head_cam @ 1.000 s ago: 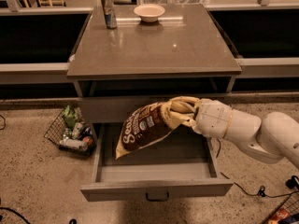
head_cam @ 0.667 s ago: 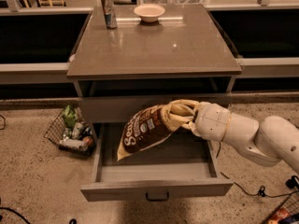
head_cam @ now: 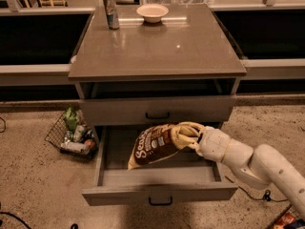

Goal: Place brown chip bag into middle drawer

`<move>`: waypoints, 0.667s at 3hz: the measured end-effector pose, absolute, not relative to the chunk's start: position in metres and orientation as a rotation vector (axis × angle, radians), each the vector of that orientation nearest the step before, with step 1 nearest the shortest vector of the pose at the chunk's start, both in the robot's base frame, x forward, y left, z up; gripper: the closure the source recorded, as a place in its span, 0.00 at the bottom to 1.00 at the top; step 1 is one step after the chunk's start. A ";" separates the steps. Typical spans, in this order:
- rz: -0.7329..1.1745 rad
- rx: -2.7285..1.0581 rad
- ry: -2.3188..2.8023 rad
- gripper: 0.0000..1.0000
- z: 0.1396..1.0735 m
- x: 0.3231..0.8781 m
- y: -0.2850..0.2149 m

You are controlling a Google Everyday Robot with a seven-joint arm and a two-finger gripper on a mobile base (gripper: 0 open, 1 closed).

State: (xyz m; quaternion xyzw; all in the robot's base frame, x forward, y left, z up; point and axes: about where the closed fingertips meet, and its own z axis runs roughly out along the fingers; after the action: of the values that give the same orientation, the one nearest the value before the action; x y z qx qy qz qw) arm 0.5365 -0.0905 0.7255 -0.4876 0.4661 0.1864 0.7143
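The brown chip bag (head_cam: 153, 146), dark brown with pale yellow ends and white lettering, hangs tilted inside the open middle drawer (head_cam: 159, 193), its lower end near the tray floor. My gripper (head_cam: 185, 134) reaches in from the right and is shut on the bag's upper right end. The drawer is pulled out wide, and its narrow front panel carries a small black handle (head_cam: 159, 202).
The shut taller-fronted drawer (head_cam: 157, 110) is right above the bag. On the cabinet top (head_cam: 157, 51) stand a can (head_cam: 111, 11) and a bowl (head_cam: 152, 12). A wire basket of packets and cans (head_cam: 71, 135) sits on the floor at the left. A cable (head_cam: 252, 194) lies at the right.
My gripper has lowered the chip bag deeper into the open drawer. The drawer and the things on the cabinet top have not moved.
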 end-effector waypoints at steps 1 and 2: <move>0.414 -1.070 1.082 1.00 0.674 0.553 -0.102; 0.399 -1.107 1.143 1.00 0.639 0.571 -0.111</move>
State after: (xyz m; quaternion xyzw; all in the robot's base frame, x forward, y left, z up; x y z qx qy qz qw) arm 0.5713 -0.1110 0.6391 -0.4935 0.5095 0.1779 0.6821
